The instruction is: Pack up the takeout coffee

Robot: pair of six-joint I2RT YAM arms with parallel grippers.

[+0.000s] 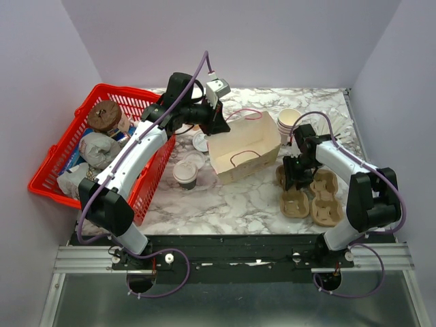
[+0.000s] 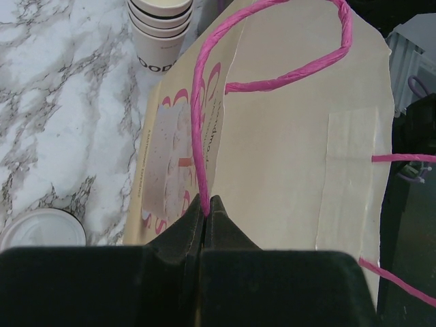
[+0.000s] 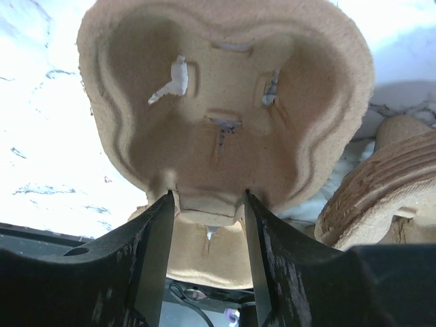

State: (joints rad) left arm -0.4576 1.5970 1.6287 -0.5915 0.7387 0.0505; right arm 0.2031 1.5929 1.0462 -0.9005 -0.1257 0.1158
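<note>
At centre-left of the top view, the lidded takeout coffee (image 1: 185, 174) stands on the table (image 1: 238, 199) beside the paper bag (image 1: 243, 151), not in it. Left gripper (image 2: 206, 212) pinches the bag's pink handle (image 2: 202, 102); right gripper (image 3: 208, 204) is half open around a pulp carrier (image 3: 225, 102). Packing judged barely begun.

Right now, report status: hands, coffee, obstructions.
Left hand shut on pink bag handle. Right hand half open around pulp cup carrier. Takeout coffee lidded, on table beside red basket, outside bag. Bag between coffee and right hand.

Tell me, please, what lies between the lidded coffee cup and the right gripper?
The open paper bag lies between the lidded coffee cup and the right gripper, which is half open around a pulp cup carrier; the top external view shows it.
</note>
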